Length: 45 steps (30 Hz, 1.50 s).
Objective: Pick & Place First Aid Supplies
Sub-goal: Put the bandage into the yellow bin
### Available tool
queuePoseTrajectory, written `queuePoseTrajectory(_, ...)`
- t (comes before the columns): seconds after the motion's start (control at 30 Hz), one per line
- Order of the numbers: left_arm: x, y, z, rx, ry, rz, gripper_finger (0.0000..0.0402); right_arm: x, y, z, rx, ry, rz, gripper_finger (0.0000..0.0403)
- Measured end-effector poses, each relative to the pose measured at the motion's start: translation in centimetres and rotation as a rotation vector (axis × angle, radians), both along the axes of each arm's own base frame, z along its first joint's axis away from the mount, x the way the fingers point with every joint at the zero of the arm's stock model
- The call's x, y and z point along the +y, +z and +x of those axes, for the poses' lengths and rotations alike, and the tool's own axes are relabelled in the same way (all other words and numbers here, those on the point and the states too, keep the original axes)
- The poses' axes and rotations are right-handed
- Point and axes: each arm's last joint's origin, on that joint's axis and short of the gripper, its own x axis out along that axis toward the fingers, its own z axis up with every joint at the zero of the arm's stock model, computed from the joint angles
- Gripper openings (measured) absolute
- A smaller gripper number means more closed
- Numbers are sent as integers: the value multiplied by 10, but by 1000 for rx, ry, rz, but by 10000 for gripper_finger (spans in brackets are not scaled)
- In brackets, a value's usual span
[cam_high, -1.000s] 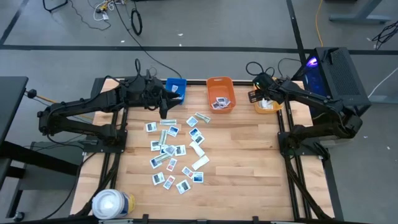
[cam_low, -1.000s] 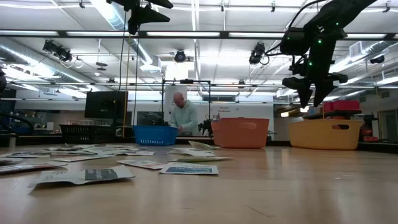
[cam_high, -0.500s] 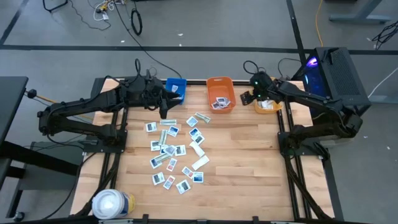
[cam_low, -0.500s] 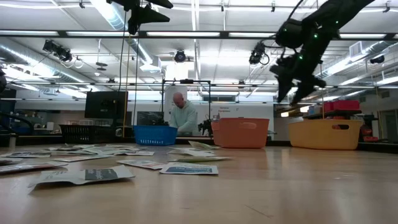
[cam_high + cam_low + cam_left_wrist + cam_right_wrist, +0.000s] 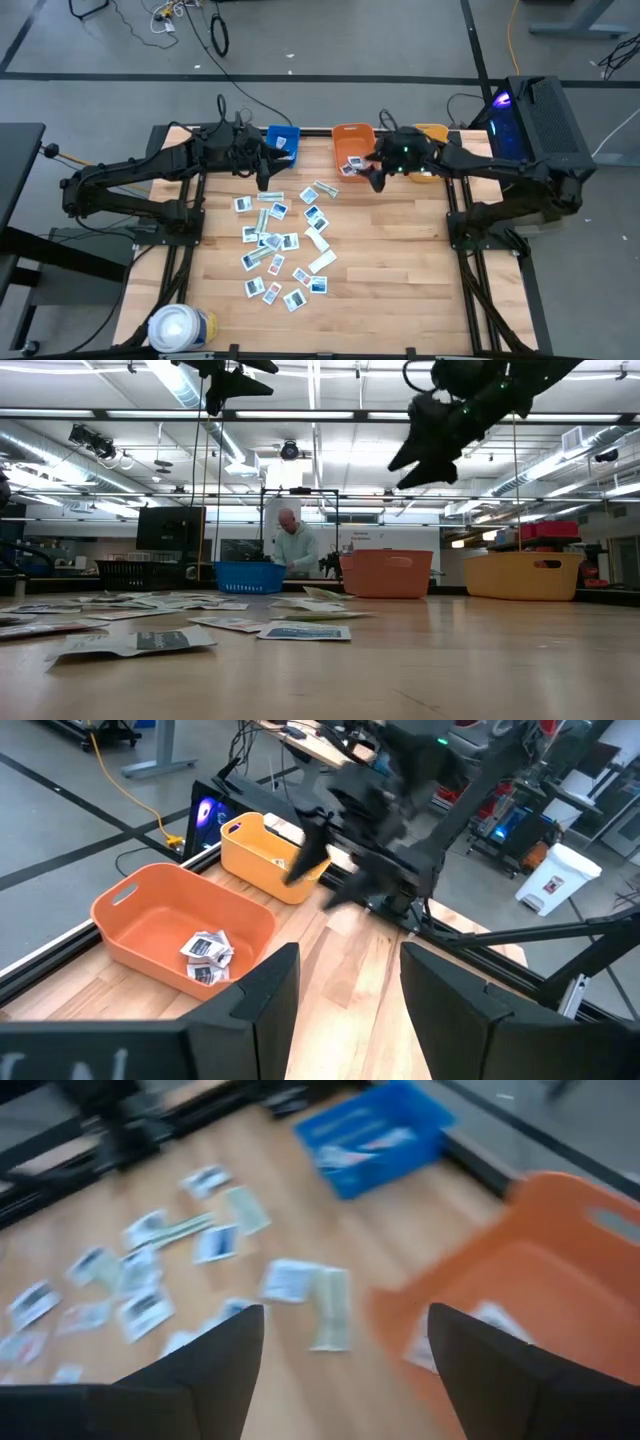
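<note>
- The left gripper [image 5: 262, 180] hangs over the counter [image 5: 400, 260] well left of the orange bin [image 5: 354, 150], just beside the blue bin [image 5: 283, 140]. Its fingers [image 5: 270, 1005] stand apart with nothing between them. Idle, it risks little, but it sits close to the upper edge of the packet scatter and could block a reach from the other side.
- The first aid supplies [image 5: 280, 245] lie loose on the counter, left of and below the orange bin. Many overlap or touch, so one pinch may lift two, or nudge neighbours off their spots.
- A few packets already lie inside the orange bin [image 5: 205, 948].
- The right gripper [image 5: 376, 175] hovers at the orange bin's lower right corner, fingers [image 5: 215, 1365] wide open and empty. Heading for the scatter, it could clip the bin's rim, and flat packets give such fingers little to catch.
</note>
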Motion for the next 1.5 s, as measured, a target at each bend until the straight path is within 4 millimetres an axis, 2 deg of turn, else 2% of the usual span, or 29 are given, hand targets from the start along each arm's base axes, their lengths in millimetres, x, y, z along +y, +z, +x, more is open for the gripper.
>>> queuePoseTrajectory(0.23,0,0,0,0,0,0,179,41,-5,16,33,220,-62,284)
queuePoseTrajectory(0.4,0,0,0,1,0,-1,179,67,-13,26,66,404,-171,284)
queuePoseTrajectory(0.53,0,0,0,3,0,-3,179,81,-23,33,118,503,-282,284)
queuePoseTrajectory(0.7,0,0,0,4,0,-3,179,89,-37,41,204,591,-452,284)
queuePoseTrajectory(0.83,0,0,0,4,0,-3,179,91,-48,48,250,552,-489,284)
queuePoseTrajectory(1.07,0,0,0,4,0,-3,179,90,-57,68,124,362,-296,284)
queuePoseTrajectory(1.5,0,0,0,3,1,-3,179,85,-82,87,92,254,-230,273)
